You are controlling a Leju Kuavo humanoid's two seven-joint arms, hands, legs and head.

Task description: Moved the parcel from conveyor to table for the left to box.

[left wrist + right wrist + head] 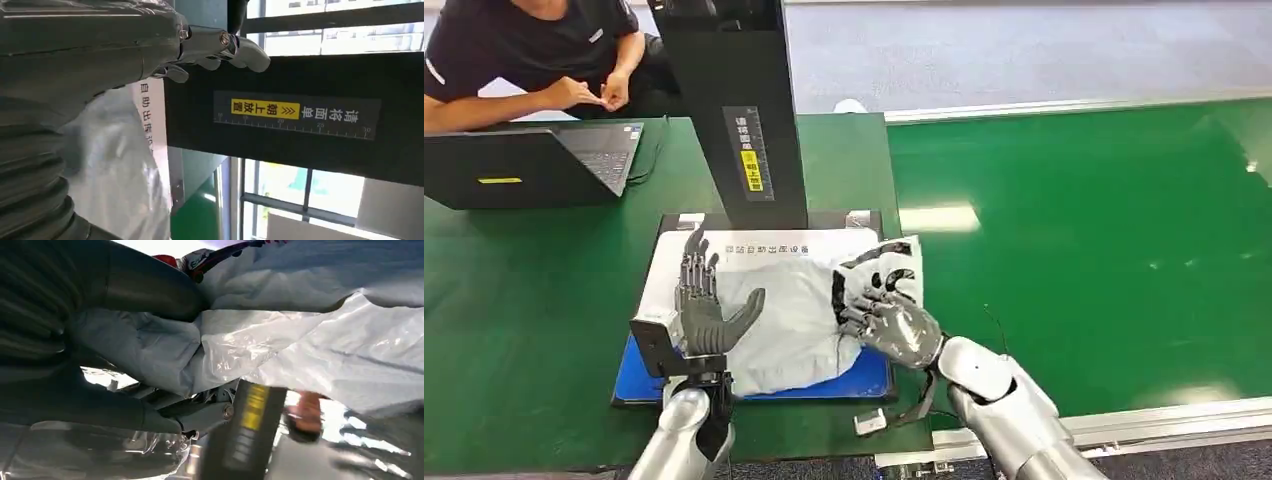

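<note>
A grey-white plastic parcel (pixel 794 320) with black markings at one end lies on the white-topped platform (pixel 724 245) over a blue base on the green table. My right hand (pixel 886 318) grips the parcel's right end, and the bag is bunched between thumb and fingers (pixel 150 305) in the right wrist view. My left hand (pixel 704 305) stands upright at the parcel's left edge, fingers spread, thumb resting against the plastic. The left wrist view shows the parcel (pixel 115 165) beside that hand (pixel 90 55), fingers straight, holding nothing.
A black scanner post (pixel 744 110) with a yellow label rises behind the platform. An open laptop (pixel 534 160) sits at the far left, with a person (pixel 534 50) seated behind it. The green conveyor belt (pixel 1104 240) runs to the right. The small white block near the table's front edge is my right wrist camera.
</note>
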